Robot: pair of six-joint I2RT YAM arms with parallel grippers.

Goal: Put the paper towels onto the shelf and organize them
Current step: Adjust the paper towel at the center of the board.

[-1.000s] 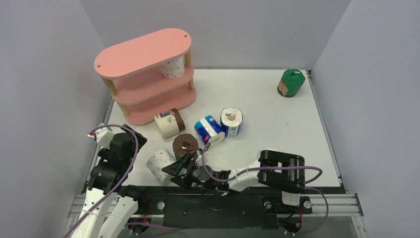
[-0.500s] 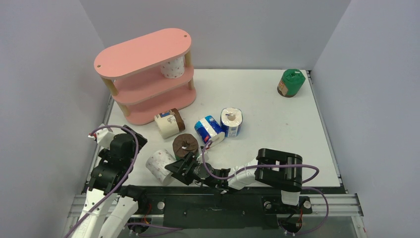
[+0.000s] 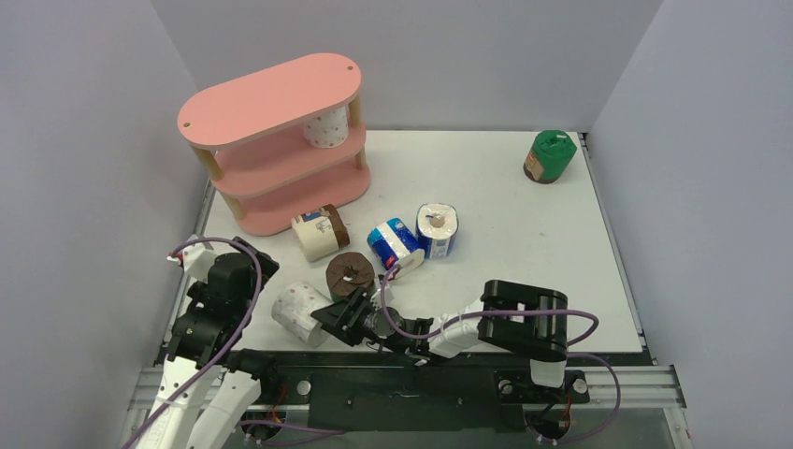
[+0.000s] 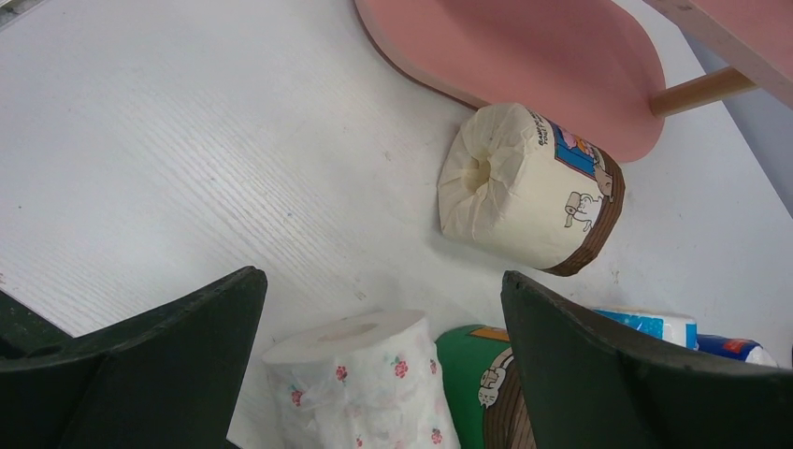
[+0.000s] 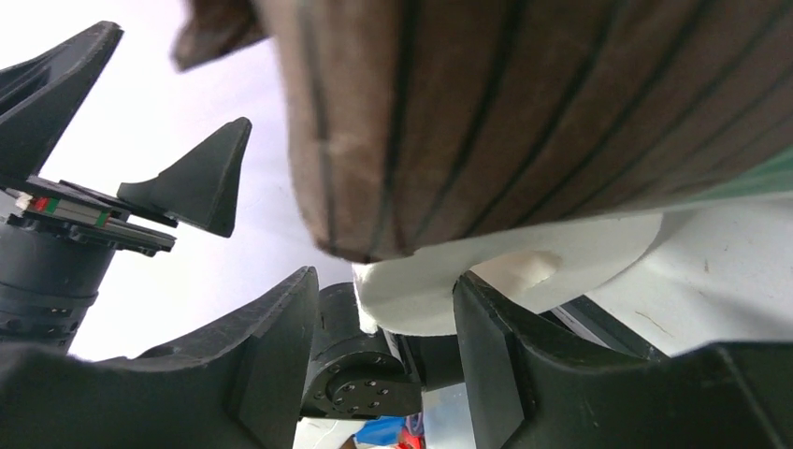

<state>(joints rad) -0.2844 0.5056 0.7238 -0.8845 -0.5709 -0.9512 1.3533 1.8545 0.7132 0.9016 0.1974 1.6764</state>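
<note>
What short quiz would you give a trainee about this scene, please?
1. True or false: the green roll stands alone near the far right corner of the table.
2. How many rolls sit on the shelf in the top view?
3. The left gripper is: A open, B shut on a roll, C out of view.
Key: 1 true; 2 one, the dotted roll; 3 A.
</note>
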